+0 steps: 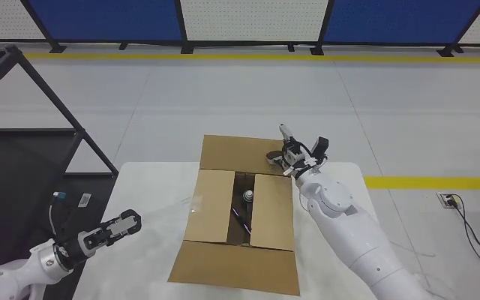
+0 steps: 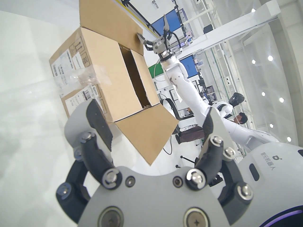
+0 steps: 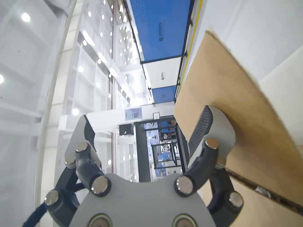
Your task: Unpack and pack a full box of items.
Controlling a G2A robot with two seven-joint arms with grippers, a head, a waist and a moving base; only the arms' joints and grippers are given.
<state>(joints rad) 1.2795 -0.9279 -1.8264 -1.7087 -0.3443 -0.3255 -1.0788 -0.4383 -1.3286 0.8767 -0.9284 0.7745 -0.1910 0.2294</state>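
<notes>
A cardboard box (image 1: pixel 225 210) stands in the middle of the white table (image 1: pixel 142 247) with its flaps spread, and dark items show in the gap (image 1: pixel 244 206). My right gripper (image 1: pixel 292 154) is open at the box's far right corner, one finger (image 3: pixel 208 126) lying against the far flap (image 3: pixel 227 90). In the left wrist view that gripper (image 2: pixel 153 34) touches the far flap (image 2: pixel 106 12) of the box (image 2: pixel 99 72). My left gripper (image 1: pixel 124 225) is open and holds nothing, high over the table left of the box, its fingers (image 2: pixel 98 119) spread.
A crumpled clear plastic film (image 1: pixel 191 202) clings to the box's left side (image 2: pixel 87 76). A black metal frame (image 1: pixel 52 97) stands beyond the table's left end. Bare tabletop lies left of the box.
</notes>
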